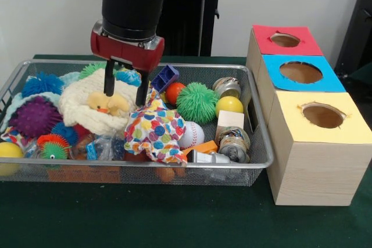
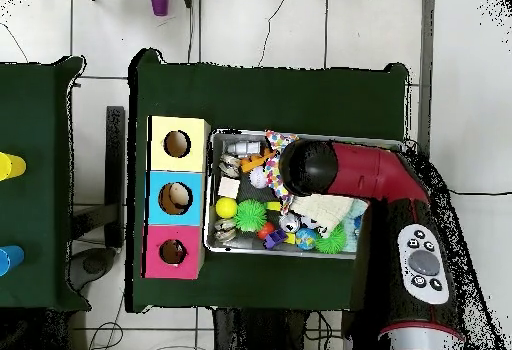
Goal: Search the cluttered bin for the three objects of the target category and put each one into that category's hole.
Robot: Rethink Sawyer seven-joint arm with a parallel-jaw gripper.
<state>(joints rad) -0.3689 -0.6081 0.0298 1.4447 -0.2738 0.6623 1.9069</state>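
Observation:
The wire-mesh bin (image 1: 58, 61) is full of toys. My gripper (image 1: 125, 90) hangs above it, open, with its fingers (image 1: 108, 82) above a cream plush duck (image 1: 96, 108). A polka-dot plush (image 1: 156, 130) lies just to its right. The hole (image 1: 285, 40) in the red-topped box is at the far end of the row of boxes, right of the bin. In the overhead view the arm covers the middle of the bin (image 2: 209, 191) and hides the gripper; the red box's hole (image 2: 172, 252) shows at the lower left.
The bin also holds a green spiky ball (image 1: 197, 101), a yellow ball (image 1: 229, 105), a purple spiky ball (image 1: 35, 116), a blue block (image 1: 165, 78), a white baseball (image 1: 190, 135) and metal cans (image 1: 234, 143). The blue-topped hole (image 1: 301, 72) and yellow-topped hole (image 1: 323, 114) are nearer the camera.

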